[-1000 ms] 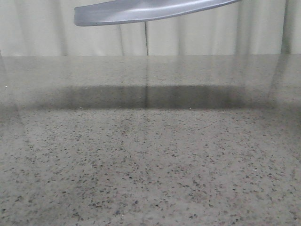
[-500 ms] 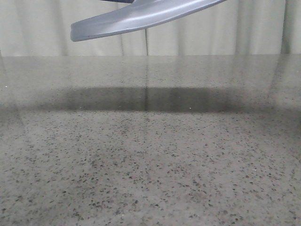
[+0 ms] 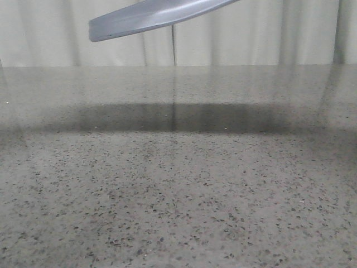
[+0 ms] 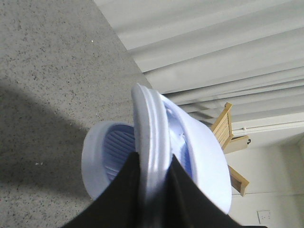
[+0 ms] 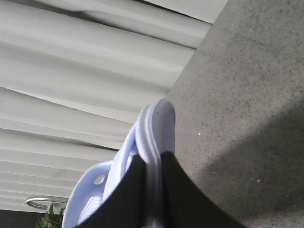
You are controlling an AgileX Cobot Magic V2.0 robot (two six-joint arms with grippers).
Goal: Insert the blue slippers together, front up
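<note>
Pale blue-white foam slippers are held high above the table. In the front view only one slipper's underside [image 3: 156, 15] shows, slanting along the top edge; neither gripper shows there. In the left wrist view my left gripper [image 4: 154, 159] is shut on a slipper's rim [image 4: 151, 118], with a ribbed footbed [image 4: 116, 152] on one side and more slipper [image 4: 204, 161] on the other. In the right wrist view my right gripper [image 5: 153, 159] is shut on a slipper's edge [image 5: 156, 123]; a strap side with a cutout [image 5: 97, 183] shows beside it.
The speckled grey table [image 3: 178, 195] stretches below, with the slippers' shadow band [image 3: 178, 117] across it. A pale curtain [image 3: 268, 33] hangs behind. A wooden frame [image 4: 232, 137] stands beyond the table's far edge in the left wrist view.
In the front view the slipper's low end dipped, then rose again, and the slipper now tilts more steeply up to the right. Its shadow on the table stays put.
</note>
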